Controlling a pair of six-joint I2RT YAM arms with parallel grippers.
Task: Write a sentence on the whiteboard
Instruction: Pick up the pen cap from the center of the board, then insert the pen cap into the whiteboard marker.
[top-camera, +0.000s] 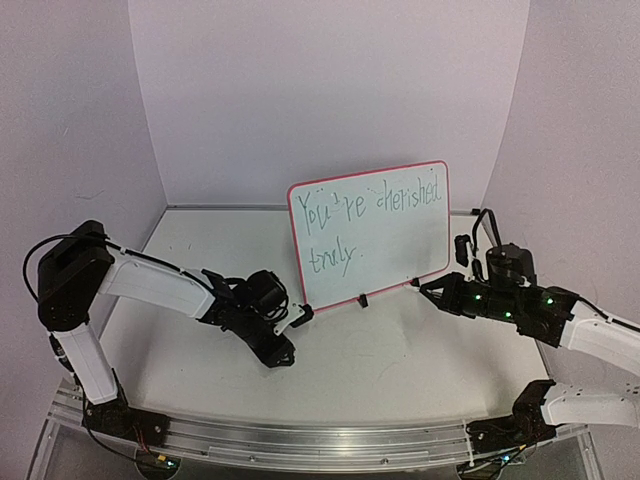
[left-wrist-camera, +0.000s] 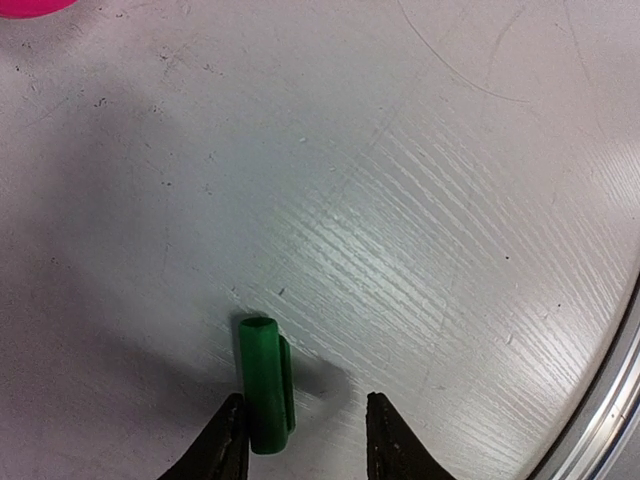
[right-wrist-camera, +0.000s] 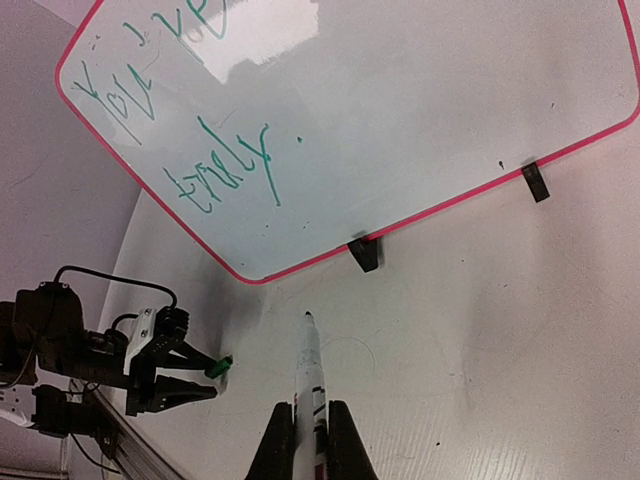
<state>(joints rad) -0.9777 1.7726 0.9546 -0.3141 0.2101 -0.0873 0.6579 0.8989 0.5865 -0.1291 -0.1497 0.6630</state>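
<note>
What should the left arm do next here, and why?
Probably close the left pincer on the green cap: it sits between the open jaws, against one finger only. The sentence on the whiteboard looks finished, and the right pincer grips the marker with its tip bare.

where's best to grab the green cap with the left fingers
Pinch the green cap mid-body across its width, coming in along its length as the left gripper does: it points away between the open fingers, clip ridge facing one of them.
</note>
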